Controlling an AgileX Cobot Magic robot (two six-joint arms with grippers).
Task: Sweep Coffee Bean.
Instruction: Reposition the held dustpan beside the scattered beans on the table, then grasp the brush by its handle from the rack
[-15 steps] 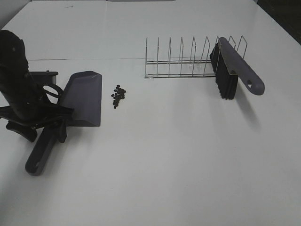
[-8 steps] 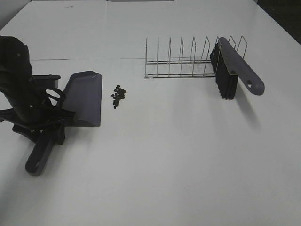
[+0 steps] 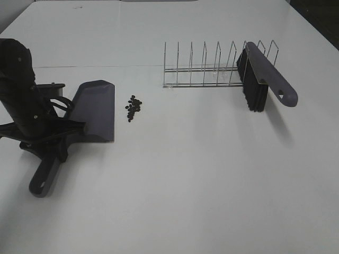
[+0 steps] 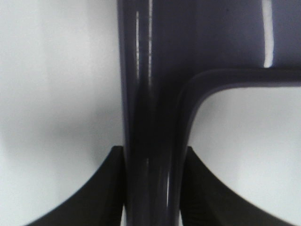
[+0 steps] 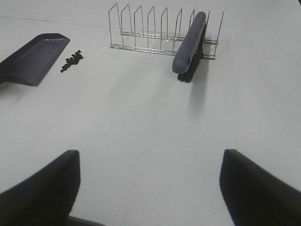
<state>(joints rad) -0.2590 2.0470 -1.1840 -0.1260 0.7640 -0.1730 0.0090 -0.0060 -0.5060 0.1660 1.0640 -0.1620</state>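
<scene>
left gripper clenched on the slate-grey plastic dustpan by the table's left edge; right gripper released. if you tilt it, the tiny dark coffee beans may slip underneath.

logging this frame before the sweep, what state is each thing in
left gripper: shut on dustpan handle
right gripper: open, empty
dustpan: lying flat, no beans in it
coffee beans: loose cluster beside dustpan, unswept
brush: propped in wire rack, ungripped
wire rack: upright, holds only the brush
</scene>
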